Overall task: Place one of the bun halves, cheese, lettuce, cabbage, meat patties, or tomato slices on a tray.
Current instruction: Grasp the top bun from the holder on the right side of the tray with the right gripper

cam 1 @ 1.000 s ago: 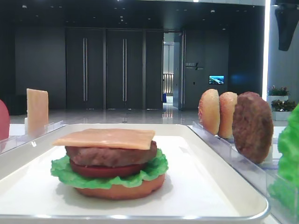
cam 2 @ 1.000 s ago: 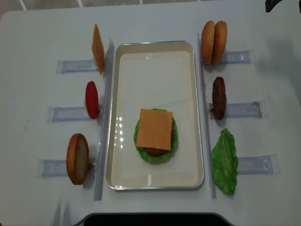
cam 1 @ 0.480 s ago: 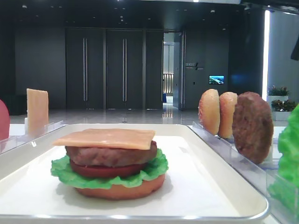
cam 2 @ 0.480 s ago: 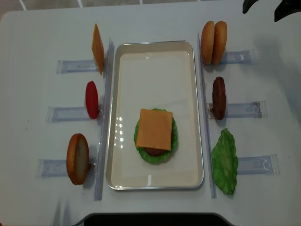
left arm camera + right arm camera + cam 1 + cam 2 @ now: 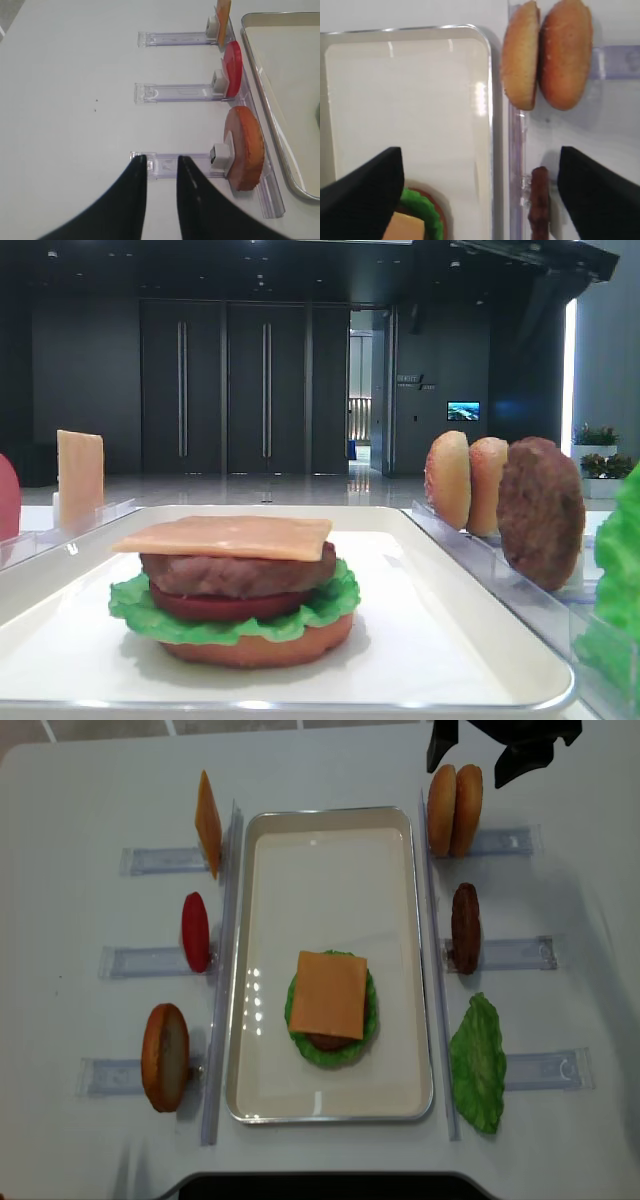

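Golden-tan and glossy, the two bun halves point(image 5: 455, 810) stand on edge, pressed together, in a clear plastic rack point(image 5: 505, 841) just right of the white tray point(image 5: 330, 850), at its far corner. Speckled hard-looking crust suggests rigid, light toy plastic: it should not squash, but the smooth domed faces could slip. The safest hold looks to be across the thin dimension, one finger on each flat or domed face near the upper rim, well above the rack slot. Since the halves touch, taking only the inner one calls for a finger slid between them; otherwise both may lift together.

On the tray sits a stack of bottom bun, lettuce point(image 5: 240, 615), tomato slice, meat patty point(image 5: 238, 573) and cheese point(image 5: 328, 993), so a domed top seems the fitting next piece.

Right gripper point(image 5: 490, 750) hangs over the bun halves with its fingers point(image 5: 362, 192) spread wide, holding nothing. Left gripper point(image 5: 161, 200) hangs well above the table beside the worktop's near-left rack, its fingers nearly together with only a narrow gap and nothing between them.
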Controlling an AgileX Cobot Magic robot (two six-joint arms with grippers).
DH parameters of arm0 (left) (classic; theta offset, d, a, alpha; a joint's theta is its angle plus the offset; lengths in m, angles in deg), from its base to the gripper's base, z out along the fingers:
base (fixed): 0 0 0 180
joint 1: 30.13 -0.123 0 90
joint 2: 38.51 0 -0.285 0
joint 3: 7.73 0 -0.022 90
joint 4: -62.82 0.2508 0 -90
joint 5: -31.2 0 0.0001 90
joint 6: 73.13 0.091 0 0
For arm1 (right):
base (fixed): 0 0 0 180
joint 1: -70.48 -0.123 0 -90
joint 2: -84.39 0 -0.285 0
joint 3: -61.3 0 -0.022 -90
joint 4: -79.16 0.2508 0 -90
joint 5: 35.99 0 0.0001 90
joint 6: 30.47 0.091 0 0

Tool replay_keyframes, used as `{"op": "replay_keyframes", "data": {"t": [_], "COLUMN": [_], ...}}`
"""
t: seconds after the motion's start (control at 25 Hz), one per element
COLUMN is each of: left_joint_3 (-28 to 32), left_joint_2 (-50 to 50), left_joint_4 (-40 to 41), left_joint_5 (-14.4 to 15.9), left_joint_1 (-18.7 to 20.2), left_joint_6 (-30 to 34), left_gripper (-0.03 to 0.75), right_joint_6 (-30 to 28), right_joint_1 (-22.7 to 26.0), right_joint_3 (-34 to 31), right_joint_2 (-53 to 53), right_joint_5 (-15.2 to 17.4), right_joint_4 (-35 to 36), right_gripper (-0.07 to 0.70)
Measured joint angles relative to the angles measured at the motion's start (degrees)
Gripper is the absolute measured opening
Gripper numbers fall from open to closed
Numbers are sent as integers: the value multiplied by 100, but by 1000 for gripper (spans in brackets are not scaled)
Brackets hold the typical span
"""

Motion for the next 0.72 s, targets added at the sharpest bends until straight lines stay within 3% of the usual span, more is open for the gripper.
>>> {"op": "replay_keyframes", "data": {"t": [0.2,0.72], "left_joint_3": [0,0], "left_joint_2": [0,0], "left_joint_4": [0,0], "left_joint_5": [0,0], "left_joint_1": [0,0], "left_joint_6": [0,0], "left_gripper": [158,158], "right_joint_6": [183,200], "right_joint_1": [-255,-176], "right_joint_3": [0,6], "right_joint_2": [-26,-449], "right_joint_5": [-399,-887], "right_joint_4": [7,-264], "right_gripper": [591,591]}}
